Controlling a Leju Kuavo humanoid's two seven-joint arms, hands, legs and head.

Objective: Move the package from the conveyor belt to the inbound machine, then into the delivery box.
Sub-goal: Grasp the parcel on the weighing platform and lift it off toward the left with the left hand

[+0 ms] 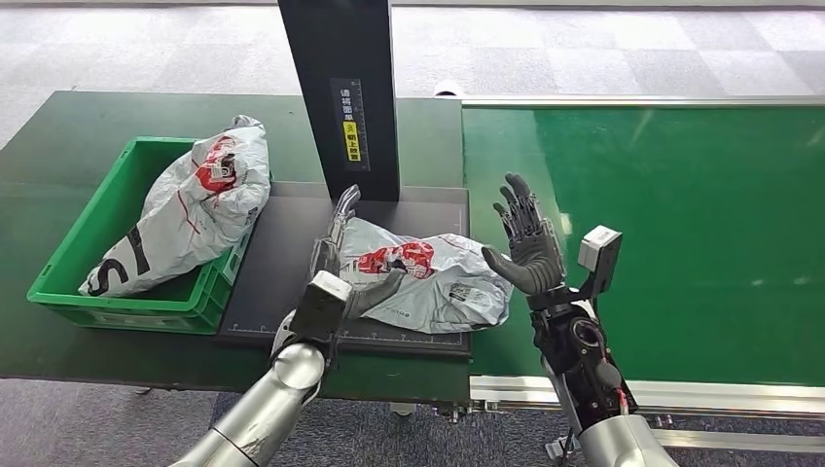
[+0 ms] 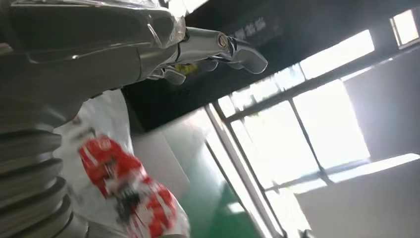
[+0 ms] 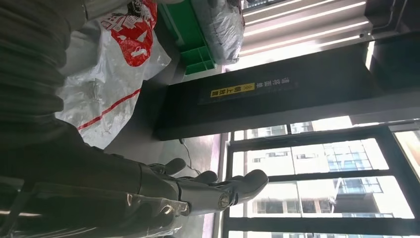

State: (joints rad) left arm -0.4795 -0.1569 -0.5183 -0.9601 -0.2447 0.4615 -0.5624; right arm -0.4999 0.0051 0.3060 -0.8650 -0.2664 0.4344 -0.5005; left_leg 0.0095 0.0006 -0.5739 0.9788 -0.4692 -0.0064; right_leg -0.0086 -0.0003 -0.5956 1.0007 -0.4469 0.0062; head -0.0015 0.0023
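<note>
A grey plastic package (image 1: 428, 276) with red print lies on the dark platform of the inbound machine (image 1: 282, 282), below its black post (image 1: 342, 92). My left hand (image 1: 336, 263) stands at the package's left end with straight fingers, its thumb lying against the bag. My right hand (image 1: 525, 238) is raised just right of the package, fingers apart, holding nothing. The package (image 2: 124, 188) appears beside my left hand (image 2: 208, 47) in the left wrist view, and the package (image 3: 119, 64) beyond my right hand (image 3: 198, 191) in the right wrist view.
A green delivery box (image 1: 83, 253) stands on the dark table at the left with another grey package (image 1: 190, 209) in it. The green conveyor belt (image 1: 681, 224) runs along the right side. Grey tiled floor lies beyond the table.
</note>
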